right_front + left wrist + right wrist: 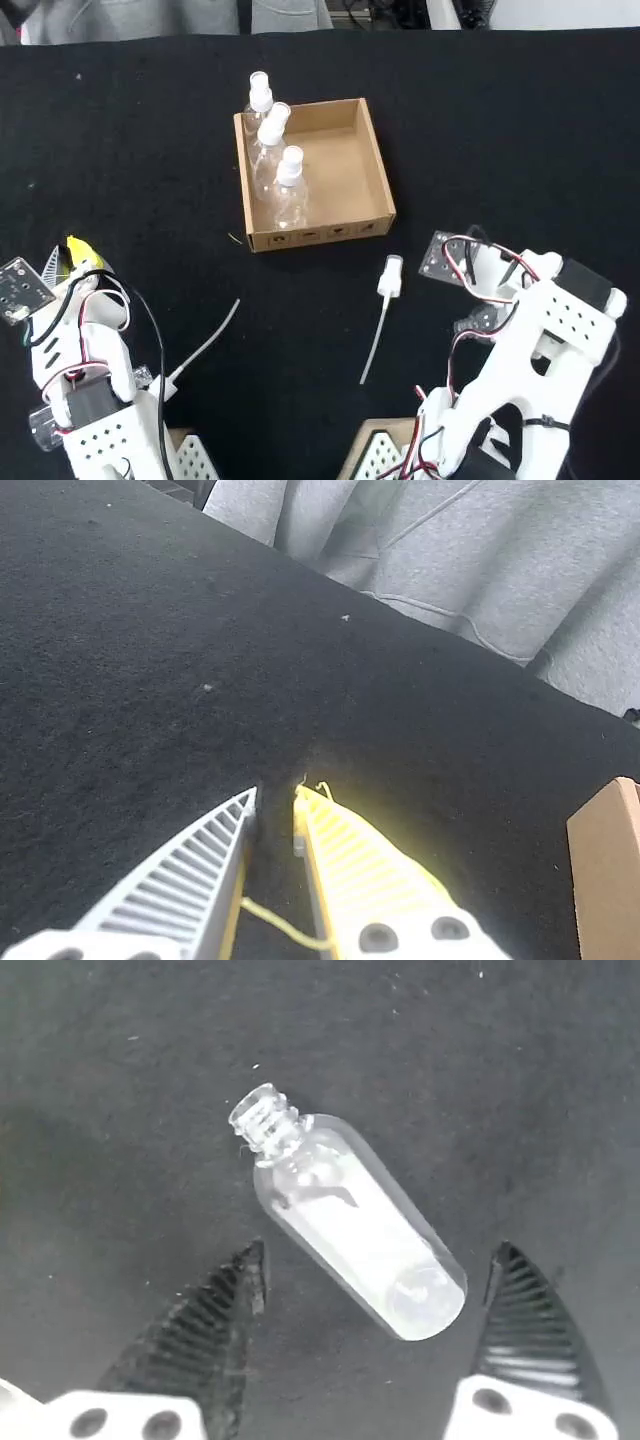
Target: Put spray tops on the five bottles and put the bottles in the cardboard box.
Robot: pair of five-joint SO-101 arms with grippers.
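A cardboard box (375, 170) stands at the middle far side of the table. Three clear bottles with white spray tops (289, 185) stand along its left side. An uncapped clear bottle (350, 1220) lies on the black cloth between the fingers of my right gripper (380, 1250), which is open just above it. One loose spray top with its tube (388, 280) lies in front of the box, left of the right arm (540, 330). A second spray top (205, 345) lies beside the left arm. My left gripper (275, 795) is shut and empty over bare cloth at the near left (65, 255).
A black cloth (520, 120) covers the table. What looks like another clear bottle (42, 425) lies by the left arm's base. Grey-clothed people (480, 550) are beyond the far edge. The box's corner (610, 880) shows in the left wrist view.
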